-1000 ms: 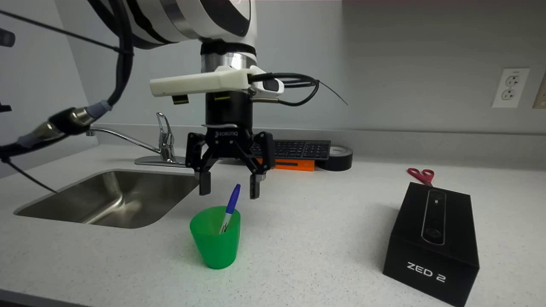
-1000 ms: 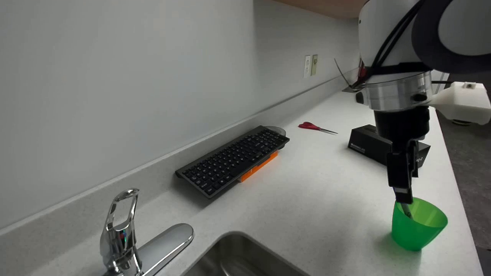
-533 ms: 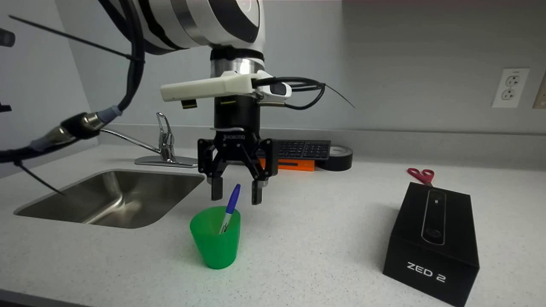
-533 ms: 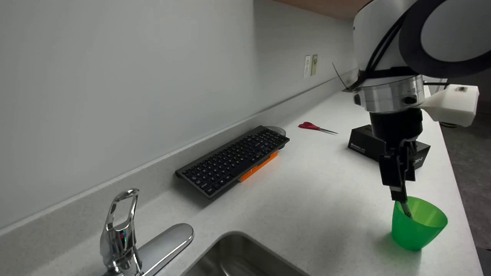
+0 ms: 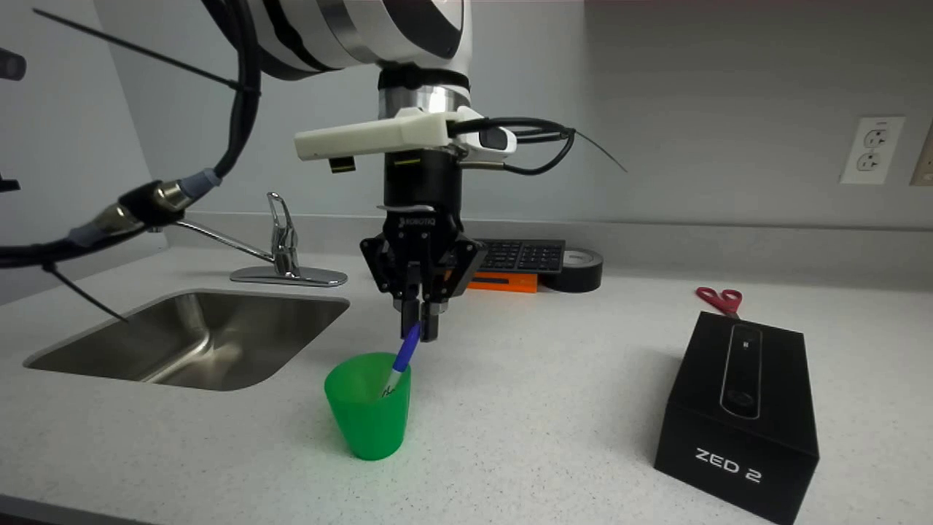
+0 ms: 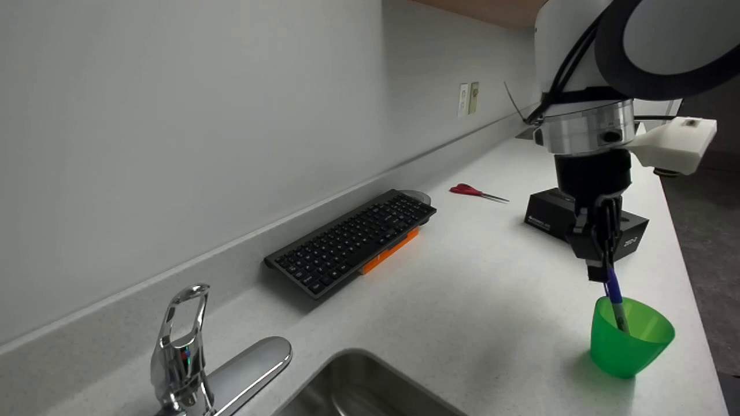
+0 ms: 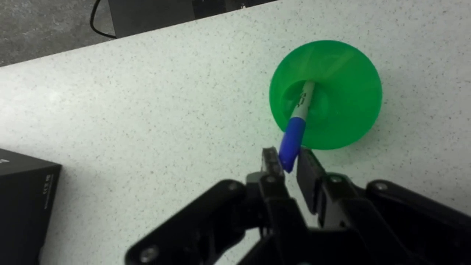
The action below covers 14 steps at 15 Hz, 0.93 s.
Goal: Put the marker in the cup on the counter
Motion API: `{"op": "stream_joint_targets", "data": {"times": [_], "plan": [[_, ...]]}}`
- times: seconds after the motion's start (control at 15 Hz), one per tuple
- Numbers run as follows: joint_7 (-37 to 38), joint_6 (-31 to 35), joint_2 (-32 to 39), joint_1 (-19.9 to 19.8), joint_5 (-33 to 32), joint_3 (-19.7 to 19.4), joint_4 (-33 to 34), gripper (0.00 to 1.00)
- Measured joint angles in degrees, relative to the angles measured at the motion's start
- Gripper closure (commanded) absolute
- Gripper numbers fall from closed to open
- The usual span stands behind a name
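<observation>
The green cup [image 5: 368, 419] stands upright on the off-white counter [image 5: 539, 415], left of centre. Inside it leans the marker [image 5: 405, 354], its white barrel in the cup and its blue cap sticking out above the rim. My gripper [image 5: 420, 335] is over the cup's edge, fingers drawn together around the end of the cap. From the wrist view the cap [image 7: 293, 136] sits between the fingertips and looks touched on both sides, with a narrow gap left behind it. The marker's lower end shows through the cup mouth [image 7: 346, 114] in that view.
A black ZED 2 box [image 5: 740, 415] stands to the right, with red scissors [image 5: 720, 300] behind it. At the back wall a keyboard [image 6: 352, 240] rests over an orange item [image 6: 390, 251] beside a tape roll [image 5: 577, 271]. The steel sink [image 5: 197, 335] and faucet [image 5: 284, 248] lie left.
My gripper has moved right in an exterior view, and its fingers have gone from wide apart to around the marker's cap. The marker now tilts further right and sits slightly shifted; the cup has stayed put.
</observation>
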Motion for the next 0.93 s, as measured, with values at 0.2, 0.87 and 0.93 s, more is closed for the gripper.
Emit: {"op": "stream_joint_targets", "data": {"times": [0.2, 0.87, 0.93], "plan": [[0.0, -0.3, 0.0, 0.0, 0.4, 0.0, 0.4, 1.00], [-1.6, -2.9, -3.2, -0.4, 2.2, -1.3, 2.5, 0.99], [-2.4, -3.7, -4.7, -0.8, 2.2, -1.8, 3.1, 0.99]]}}
